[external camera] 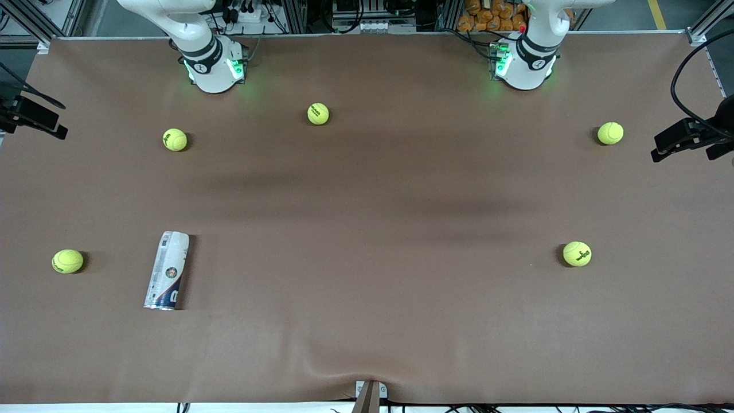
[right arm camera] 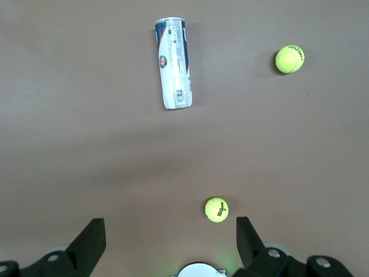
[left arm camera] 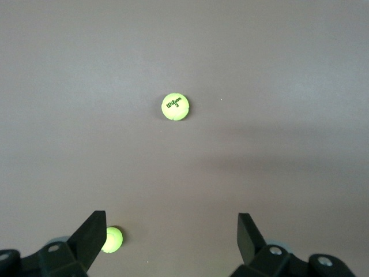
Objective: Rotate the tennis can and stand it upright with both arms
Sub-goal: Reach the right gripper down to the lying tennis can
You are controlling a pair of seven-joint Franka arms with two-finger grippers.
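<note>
The tennis can (external camera: 167,269) lies on its side on the brown table, toward the right arm's end and near the front camera. It is white with a dark navy band and a small round emblem. It also shows in the right wrist view (right arm camera: 174,63). My right gripper (right arm camera: 169,228) is open and empty, high above the table near its own base (right arm camera: 199,270), far from the can. My left gripper (left arm camera: 171,225) is open and empty, high over the left arm's end; the can is out of its view. Both grippers show in the front view.
Several yellow-green tennis balls lie scattered: one (external camera: 67,261) beside the can toward the table's end, one (external camera: 175,139) and one (external camera: 318,113) nearer the bases, one (external camera: 610,133) and one (external camera: 577,253) toward the left arm's end. My black gripper fingers show at both table ends.
</note>
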